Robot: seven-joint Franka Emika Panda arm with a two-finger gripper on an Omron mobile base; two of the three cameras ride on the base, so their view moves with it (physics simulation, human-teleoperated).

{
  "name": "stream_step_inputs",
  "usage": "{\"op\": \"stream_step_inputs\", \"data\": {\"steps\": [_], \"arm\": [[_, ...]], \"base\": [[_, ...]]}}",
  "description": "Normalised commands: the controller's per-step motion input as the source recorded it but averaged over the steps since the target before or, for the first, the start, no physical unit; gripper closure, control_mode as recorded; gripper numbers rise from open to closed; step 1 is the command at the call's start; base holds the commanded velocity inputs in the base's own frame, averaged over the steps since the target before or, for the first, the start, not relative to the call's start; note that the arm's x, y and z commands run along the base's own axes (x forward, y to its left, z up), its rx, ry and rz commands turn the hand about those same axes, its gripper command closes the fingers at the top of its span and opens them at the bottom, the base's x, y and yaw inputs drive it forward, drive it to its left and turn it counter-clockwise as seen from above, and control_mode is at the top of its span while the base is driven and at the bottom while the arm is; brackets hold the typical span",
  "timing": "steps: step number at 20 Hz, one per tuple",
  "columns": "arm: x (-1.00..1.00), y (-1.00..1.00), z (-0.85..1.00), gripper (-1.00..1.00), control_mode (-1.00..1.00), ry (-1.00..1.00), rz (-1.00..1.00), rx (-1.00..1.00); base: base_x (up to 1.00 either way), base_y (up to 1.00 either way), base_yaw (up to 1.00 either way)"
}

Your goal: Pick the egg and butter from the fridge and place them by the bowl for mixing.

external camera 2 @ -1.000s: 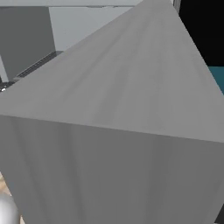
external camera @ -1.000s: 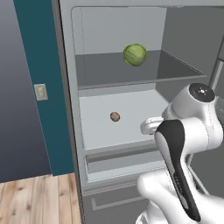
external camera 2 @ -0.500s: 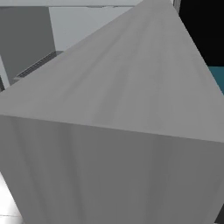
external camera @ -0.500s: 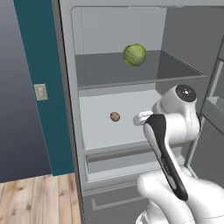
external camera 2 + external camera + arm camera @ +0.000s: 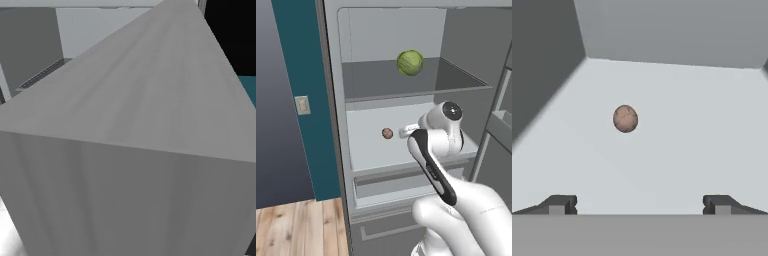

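Hand view: egg (image 5: 625,118) lies on its side on the fridge (image 5: 677,135) shelf, tool (image 5: 639,204) spread wide, empty.

Ahead of me, one green cabbage (image 5: 410,62), round, sitting alone on the upper shelf. To my left: a teal wall panel (image 5: 303,60) bearing a pale switch plate (image 5: 303,105), with light wood plank flooring (image 5: 301,230) below.

One egg (image 5: 387,133), one cabbage (image 5: 410,63), one fridge (image 5: 336,125), one wall switch (image 5: 303,105).
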Motion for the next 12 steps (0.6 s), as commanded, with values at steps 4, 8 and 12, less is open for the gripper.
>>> {"op": "stream_step_inputs", "data": {"steps": [4,8,12], "arm": [[0.71,0.66,-0.03,-1.0,-1.0,0.0,-0.05,0.0],[0.49,0.34,-0.01,-1.0,-1.0,0.05,-0.06,0.0],[0.04,0.01,-0.03,-1.0,-1.0,0.05,0.0,0.0]], "base": [[0.0,0.0,0.0],[0.0,0.0,0.0],[0.0,0.0,0.0]]}}
